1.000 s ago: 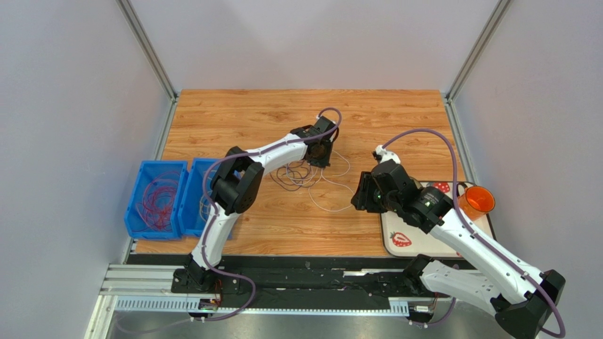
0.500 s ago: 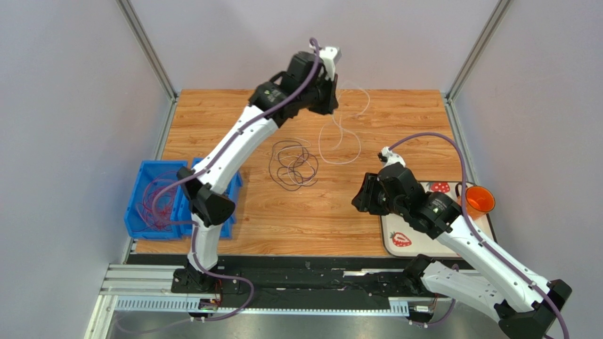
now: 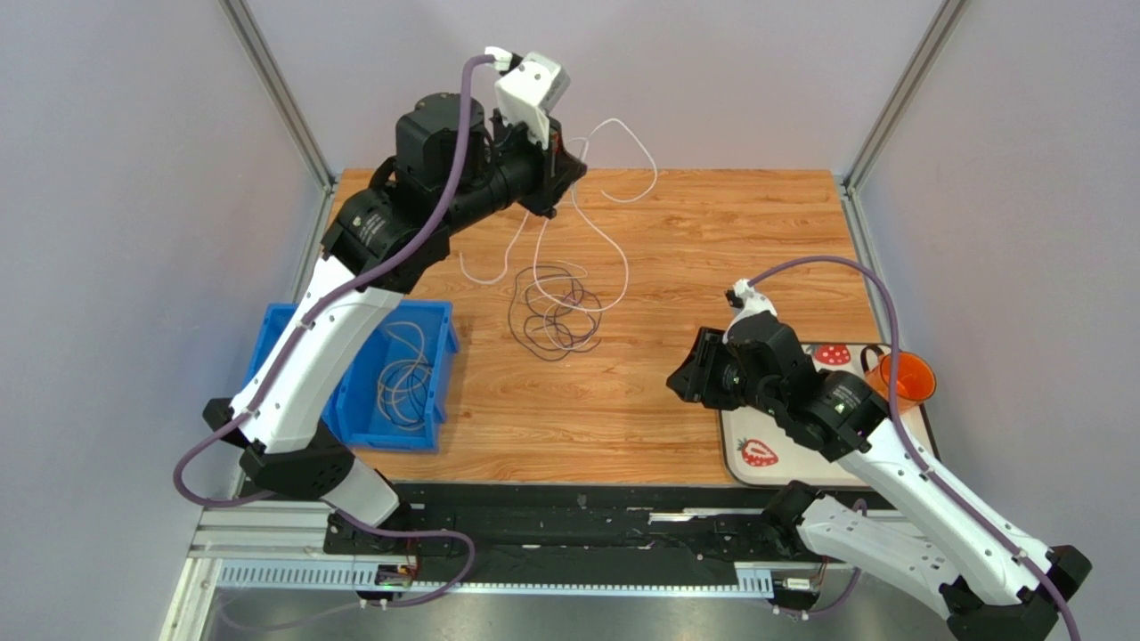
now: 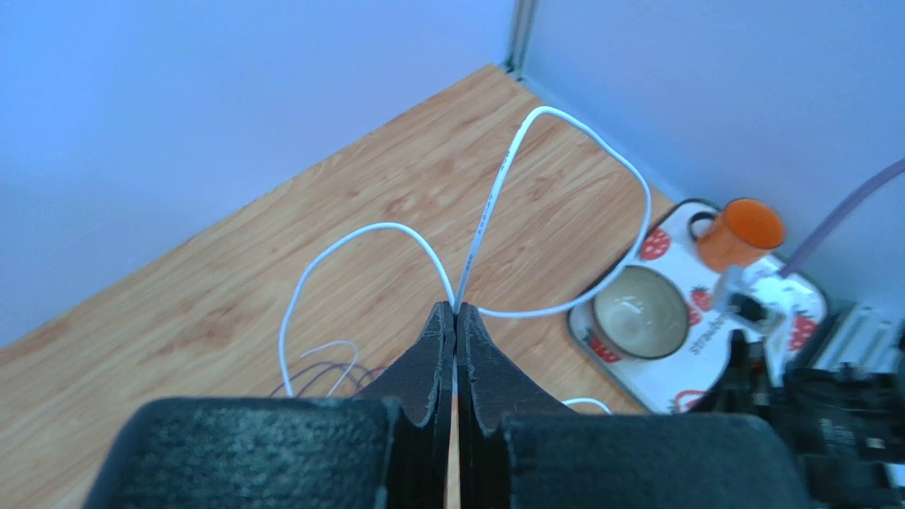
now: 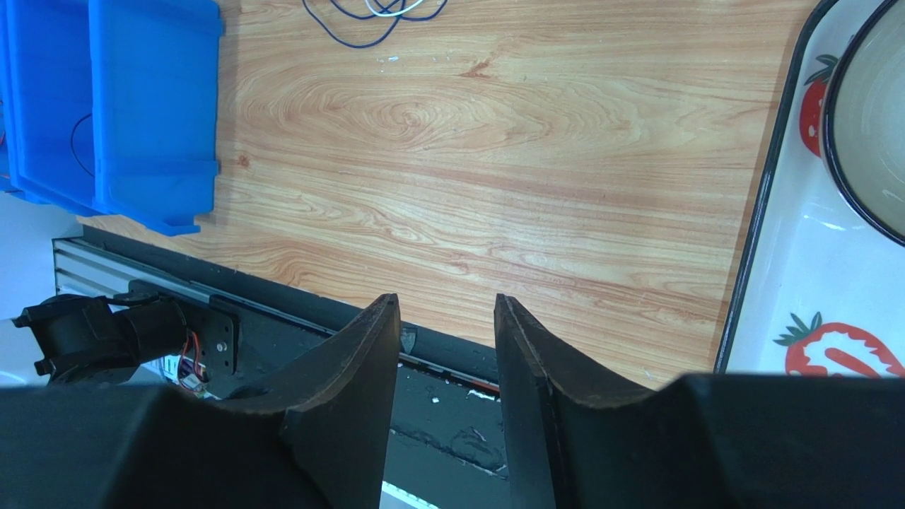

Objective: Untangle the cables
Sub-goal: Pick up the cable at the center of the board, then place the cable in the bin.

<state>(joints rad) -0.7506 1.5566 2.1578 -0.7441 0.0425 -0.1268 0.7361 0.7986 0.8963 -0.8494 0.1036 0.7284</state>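
My left gripper (image 3: pixel 567 168) is raised high over the back of the table, shut on a white cable (image 3: pixel 614 122). In the left wrist view the cable (image 4: pixel 508 161) springs out of the shut tips (image 4: pixel 455 309) in two loops. Its lower strands hang down towards a dark grey tangle of cables (image 3: pixel 555 318) lying on the wood. More cables lie in the blue bin (image 3: pixel 438 350) on the left. My right gripper (image 3: pixel 684 373) hovers low at the right of the table, open and empty (image 5: pixel 446 304), well apart from the tangle (image 5: pixel 359 34).
A white strawberry tray (image 3: pixel 745 454) at the right front carries a bowl (image 4: pixel 641 311) and an orange cup (image 3: pixel 907 381). A second blue bin (image 3: pixel 272 337) is partly hidden behind my left arm. Grey walls close in three sides.
My left arm has risen from the tangle and moved a little towards the back, lifting the white cable away from the dark cables. The right arm has barely moved.
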